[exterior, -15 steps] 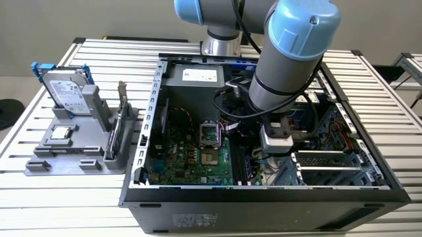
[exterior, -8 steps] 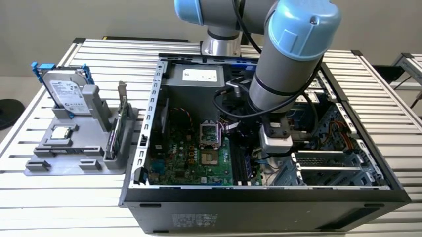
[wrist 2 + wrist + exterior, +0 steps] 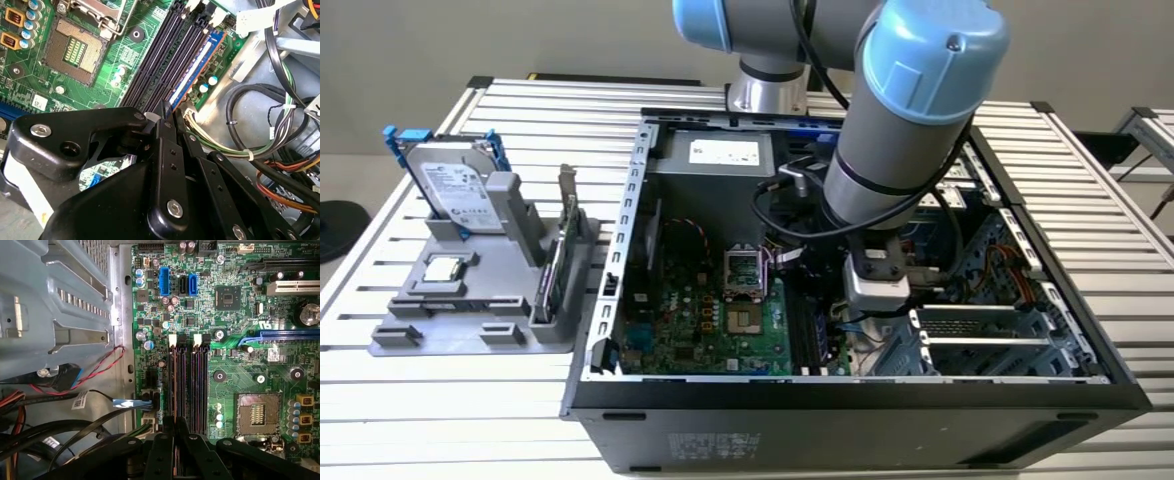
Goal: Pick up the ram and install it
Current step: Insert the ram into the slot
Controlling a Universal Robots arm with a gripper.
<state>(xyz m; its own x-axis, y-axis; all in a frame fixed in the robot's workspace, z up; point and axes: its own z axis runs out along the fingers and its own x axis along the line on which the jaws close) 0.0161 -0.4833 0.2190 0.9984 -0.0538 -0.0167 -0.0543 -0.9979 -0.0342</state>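
An open desktop computer case (image 3: 854, 390) lies on its side on a slatted metal desk (image 3: 414, 400), and the green motherboard (image 3: 707, 320) inside it serves as the landmark here. A grey and pale-blue robot arm (image 3: 907, 110) reaches down into the case over the motherboard's edge nearest the drive bays.

In the second wrist view the black gripper (image 3: 167, 112) has its jaws drawn close together, tips nearly touching, directly over the end of the ram (image 3: 197, 65). The ram, a long dark blue stick with a white label strip, stands on edge in the outermost of the motherboard's long black memory slots (image 3: 160, 55), the one nearest the board's edge and the bundled cables (image 3: 260, 145). Whether the jaws actually pinch the stick cannot be told. The label's print is too small to read.

In the first wrist view the gripper (image 3: 176, 427) sits at the near end of the same row of slots (image 3: 187, 380), with white latches at the far end. The empty processor socket (image 3: 257, 412) lies just beside the slots.

Outside the case, beyond the motherboard's far side in the exterior view, a grey holder tray (image 3: 467, 310) on the desk carries an upright hard drive (image 3: 454, 190) with a white label, unreadable.
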